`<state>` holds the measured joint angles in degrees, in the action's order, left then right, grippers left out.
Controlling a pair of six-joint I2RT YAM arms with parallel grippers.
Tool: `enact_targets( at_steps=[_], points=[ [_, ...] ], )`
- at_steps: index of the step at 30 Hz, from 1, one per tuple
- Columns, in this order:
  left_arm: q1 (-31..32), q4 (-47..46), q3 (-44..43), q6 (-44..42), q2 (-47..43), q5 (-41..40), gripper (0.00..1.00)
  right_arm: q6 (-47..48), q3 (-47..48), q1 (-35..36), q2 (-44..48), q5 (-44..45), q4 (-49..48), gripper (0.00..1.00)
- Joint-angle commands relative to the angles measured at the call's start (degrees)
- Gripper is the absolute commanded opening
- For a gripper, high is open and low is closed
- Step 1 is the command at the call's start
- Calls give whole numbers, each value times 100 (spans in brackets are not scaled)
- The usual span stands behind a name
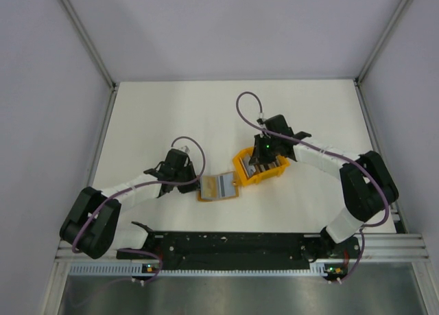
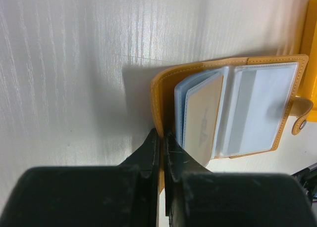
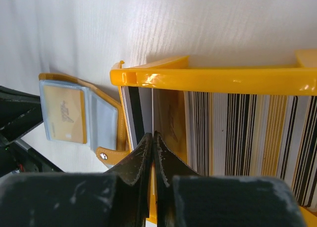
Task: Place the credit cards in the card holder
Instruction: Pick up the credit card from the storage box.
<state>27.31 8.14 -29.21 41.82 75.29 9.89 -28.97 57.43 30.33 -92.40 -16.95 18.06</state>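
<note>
1. Card holder (image 1: 218,187): lies open on the worktop (image 1: 171,116), between the two arms and just beside the orange bin (image 1: 241,165), with its clear pockets facing up.
2. Left fingers (image 2: 154,147): clenched on the edge of the card holder's mustard cover, pinning it flat. The cover's rim passes between them in the left wrist view.
3. Filled pockets: one tan card (image 2: 203,119) sits inside a clear sleeve of the holder. The neighbouring sleeve holds a white card with a grey stripe.
4. Credit cards (image 3: 247,133): a striped row standing on edge inside the bin, packed close together, not yet in the holder.
5. Right fingers (image 3: 146,149): pressed together with no visible gap, down inside the bin at the left end of the row. They meet where a white-and-black card and a tan one stand side by side. Whether a card's edge is pinched between them cannot be told.
6. Progress, as a judgement: early. At least two cards are stowed and nearly the whole row is left to transfer. The step in hand appears to be drawing a card from the bin while the left arm steadies the holder.
</note>
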Motion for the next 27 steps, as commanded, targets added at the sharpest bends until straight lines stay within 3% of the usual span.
enact_targets(
  at_steps=[1,20,23,27],
  points=[
    [-24,241,21,-192,144,-216,0,181,93,-44,73,289,-31,1],
    [-24,249,-14,-183,162,-207,0,340,260,246,-393,394,22,9],
    [-33,249,-14,-192,162,-216,0,357,286,237,-375,412,22,0],
    [-24,241,-14,-201,179,-207,0,418,330,237,-323,289,-5,0]
  ],
)
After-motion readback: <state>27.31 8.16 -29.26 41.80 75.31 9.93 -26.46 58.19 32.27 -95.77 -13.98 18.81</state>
